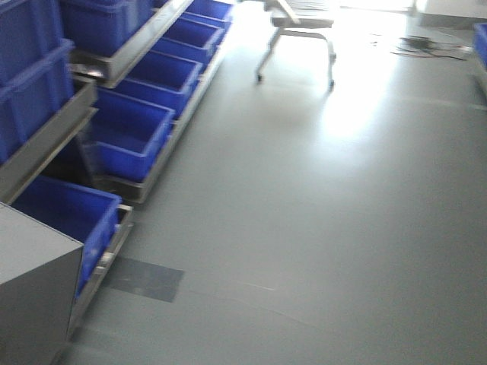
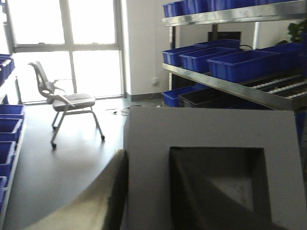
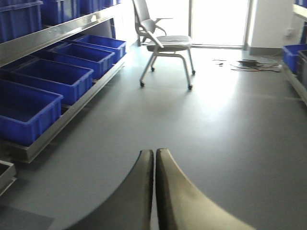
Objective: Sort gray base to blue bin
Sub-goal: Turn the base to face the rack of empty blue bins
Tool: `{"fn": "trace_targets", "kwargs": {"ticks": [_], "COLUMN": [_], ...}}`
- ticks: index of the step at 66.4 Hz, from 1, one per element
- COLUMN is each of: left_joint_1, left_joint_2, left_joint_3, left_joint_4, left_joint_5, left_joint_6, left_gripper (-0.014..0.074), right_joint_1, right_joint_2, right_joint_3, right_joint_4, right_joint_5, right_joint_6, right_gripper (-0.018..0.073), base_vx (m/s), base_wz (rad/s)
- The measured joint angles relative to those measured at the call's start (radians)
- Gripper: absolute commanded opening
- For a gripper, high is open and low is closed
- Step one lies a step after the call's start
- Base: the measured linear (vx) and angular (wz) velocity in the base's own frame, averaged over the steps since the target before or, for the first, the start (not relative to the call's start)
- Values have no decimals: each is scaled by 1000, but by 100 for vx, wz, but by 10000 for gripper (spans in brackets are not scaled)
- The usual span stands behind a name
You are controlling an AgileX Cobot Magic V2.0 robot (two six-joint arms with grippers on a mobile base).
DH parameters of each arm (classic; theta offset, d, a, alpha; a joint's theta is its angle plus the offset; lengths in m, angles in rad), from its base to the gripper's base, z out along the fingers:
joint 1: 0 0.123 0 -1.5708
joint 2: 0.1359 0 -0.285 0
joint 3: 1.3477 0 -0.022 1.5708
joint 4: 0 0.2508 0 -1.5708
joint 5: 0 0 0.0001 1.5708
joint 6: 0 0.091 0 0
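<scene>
Left end effector [image 2: 147, 160] grasps the gray base [image 2: 211, 127], a matte, cube-like block with plain flat faces and a shallow square recess sunk into the side facing the gripper. One pale, curved finger [image 2: 103, 196] lies against the block's outer side, and a dark finger [image 2: 201, 191] seems to reach into the recess, so the wall between them is pinched and the block fills the lower right of the left wrist view, held up clear of the floor. Right end effector [image 3: 154, 155] is clenched on nothing, its two smooth, tapering fingers pressed flat together above the satin gray floor [image 3: 230, 134]. Blue bins [image 1: 129, 133], deep rectangular crates of glossy plastic with thick rims, sit in rows on slanted brushed-metal shelves [image 1: 148, 38] along the aisle's left side; none is near the held block. A chair [image 3: 165, 43] with a curved back and thin metal legs on castors stands farther down the aisle
</scene>
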Motion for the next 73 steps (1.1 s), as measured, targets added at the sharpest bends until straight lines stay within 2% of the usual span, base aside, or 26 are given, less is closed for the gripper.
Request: {"fn": "trace_targets", "kwargs": {"ticks": [73], "left_joint_1": [0], "left_joint_2": [0], "left_joint_3": [0], "left_joint_4": [0], "left_joint_5": [0], "left_joint_6": [0], "left_gripper": [-6], "right_joint_1": [0], "right_joint_2": [0], "right_joint_3": [0], "right_joint_4": [0], "right_joint_5": [0], "right_joint_6": [0], "right_gripper": [-5], "base_vx": [22], "base_wz": [76]}}
